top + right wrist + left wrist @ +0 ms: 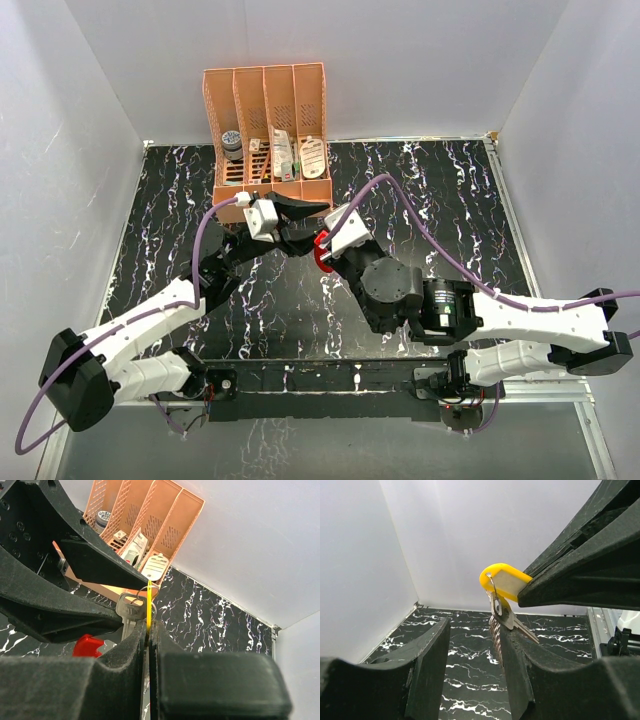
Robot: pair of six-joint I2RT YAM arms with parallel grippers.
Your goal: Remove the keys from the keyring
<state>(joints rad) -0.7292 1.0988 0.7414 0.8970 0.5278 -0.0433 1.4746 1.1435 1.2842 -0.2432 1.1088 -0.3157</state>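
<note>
The black marbled counter (480, 220) carries an orange rack (265, 90) at its far edge, left of centre. Both arms reach in from the near edge and meet above the middle of the counter, just in front of the rack. The right gripper (149, 630) is clamped on one end of the yellow tag (502, 577), fingers pressed together, holding it clear of the counter. The left gripper (472, 650) has its fingers apart and holds nothing. The keys (501, 614) hang in a bunch between those fingers, close against one of them. The keyring (492, 586), a thin wire loop, passes through the hole at the tag's free end and bears the keys. A red piece (87, 646) shows beside the right gripper; what it is cannot be told. Assessment: the step in hand is taking hold of a key. The left fingers should close on a single key's blade, not the bunch, with the right clamp kept firm. The key should then be worked along the ring's coil rather than pulled straight, or the tag may slip from its end grip.
</note>
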